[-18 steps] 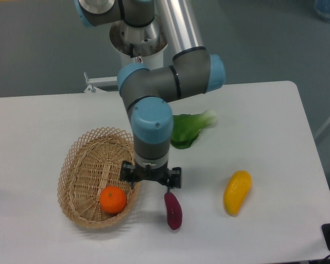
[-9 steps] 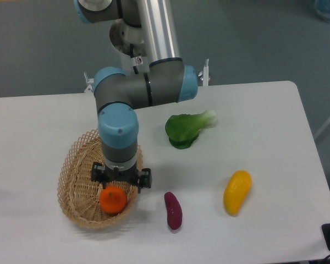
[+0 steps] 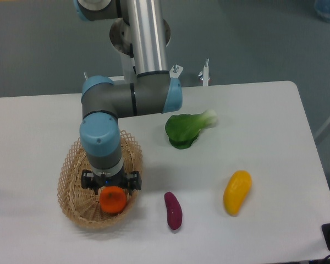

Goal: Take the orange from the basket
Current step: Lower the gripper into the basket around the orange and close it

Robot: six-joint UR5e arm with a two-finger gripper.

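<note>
The small round bright-orange fruit (image 3: 113,199) sits in the near end of the oval, light-tan woven wicker basket (image 3: 71,190), toward the front rim. The arm's two-finger gripper (image 3: 110,186) hangs right above it, the top of the orange in plain view between its open fingers; nothing looks lifted. This seems the approach step, lined up and not yet grasped. Next it would need to go straight down, fingers either side of the orange, close, and rise clear of the basket rim. The purple eggplant-shaped piece (image 3: 173,210), yellow mango-shaped fruit (image 3: 237,192) and green leafy vegetable (image 3: 186,130) lie apart on the white table (image 3: 264,137).
</note>
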